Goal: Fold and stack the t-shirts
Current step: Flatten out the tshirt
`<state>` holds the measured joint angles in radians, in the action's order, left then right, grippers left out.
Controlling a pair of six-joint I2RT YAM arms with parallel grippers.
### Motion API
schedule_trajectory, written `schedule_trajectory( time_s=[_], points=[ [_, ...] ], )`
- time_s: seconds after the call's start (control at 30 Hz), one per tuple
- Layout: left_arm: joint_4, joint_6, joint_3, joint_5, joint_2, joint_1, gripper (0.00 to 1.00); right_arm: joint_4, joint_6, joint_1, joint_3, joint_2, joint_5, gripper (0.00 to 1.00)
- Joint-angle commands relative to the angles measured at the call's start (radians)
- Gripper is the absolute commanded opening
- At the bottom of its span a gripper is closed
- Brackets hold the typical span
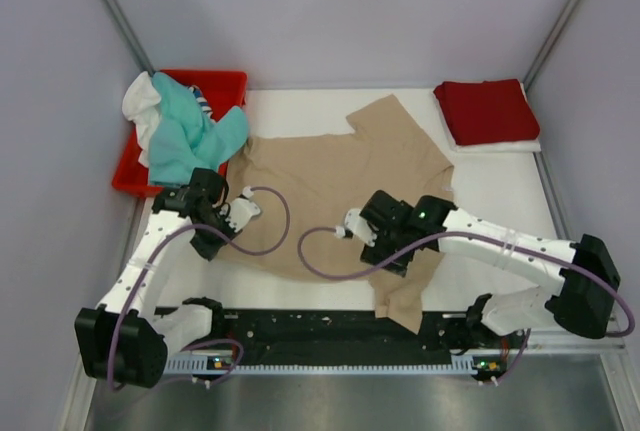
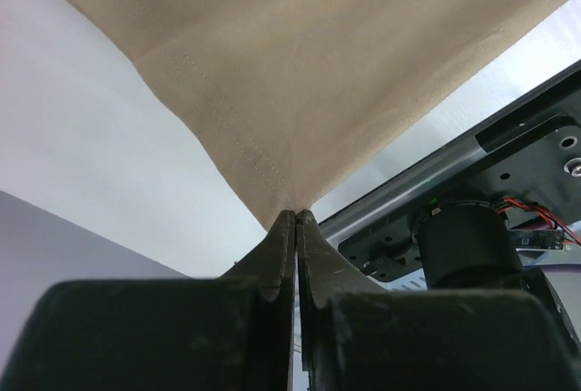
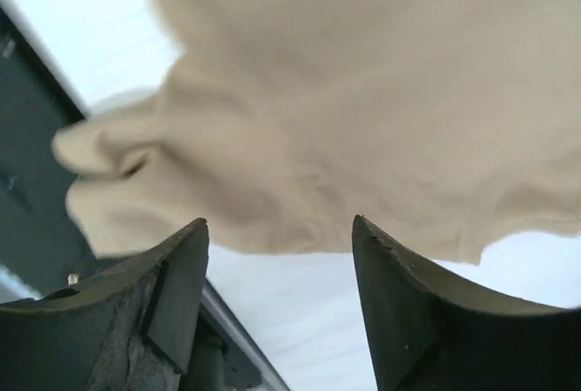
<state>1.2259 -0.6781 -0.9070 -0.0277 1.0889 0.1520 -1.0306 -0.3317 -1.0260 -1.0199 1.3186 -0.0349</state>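
Your left gripper [image 2: 296, 216] is clenched on a corner of the tan shirt [image 2: 318, 64], so that edge pulls taut for folding; your right gripper [image 3: 280, 228] is released, cloth bunched just ahead of it.

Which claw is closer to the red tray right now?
Left. The left claw pinches the tan t-shirt near the red tray; the right claw hangs open across the shirt, farther off.
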Motion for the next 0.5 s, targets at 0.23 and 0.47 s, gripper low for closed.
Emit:
schedule_trajectory(
  time_s=[0.23,0.47],
  points=[
    [-0.068,0.031,0.031,-0.009,-0.017,-0.005,0.0,0.435,0.922,0.737,0.263,-0.248,-0.175,0.86],
    [-0.081,0.041,0.031,-0.028,-0.003,-0.003,0.0,0.671,1.02,0.897,0.452,-0.196,-0.123,0.67]
  ],
)
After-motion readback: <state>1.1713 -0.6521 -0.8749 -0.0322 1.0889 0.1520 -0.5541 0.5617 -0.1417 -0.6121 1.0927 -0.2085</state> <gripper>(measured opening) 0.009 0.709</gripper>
